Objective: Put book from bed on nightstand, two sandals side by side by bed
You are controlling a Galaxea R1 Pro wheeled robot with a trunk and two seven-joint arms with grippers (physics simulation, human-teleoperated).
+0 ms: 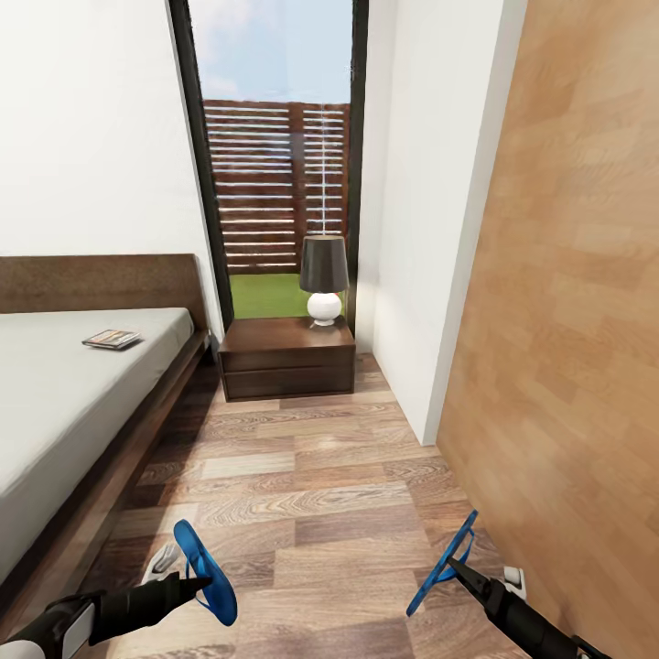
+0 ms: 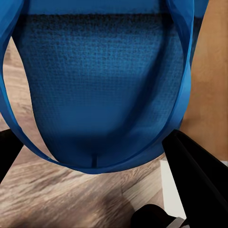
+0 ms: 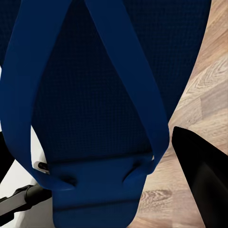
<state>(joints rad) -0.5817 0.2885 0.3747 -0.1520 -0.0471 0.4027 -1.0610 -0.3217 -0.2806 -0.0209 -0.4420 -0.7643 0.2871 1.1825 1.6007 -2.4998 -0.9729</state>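
My L hand [image 1: 203,580] clamps bright blue flat flip-flop [image 1: 203,569]; R hand [image 1: 451,566] clamps second blue flip-flop [image 1: 446,560]. Both above wood-plank floor [image 1: 311,494], beside bed. Judged light, floppy; grip straps.

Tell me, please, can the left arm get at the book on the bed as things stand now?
Probably not. The left gripper is shut on a sandal, so it has no free grip, and the book lies far up the bed near the headboard, well beyond the arm.
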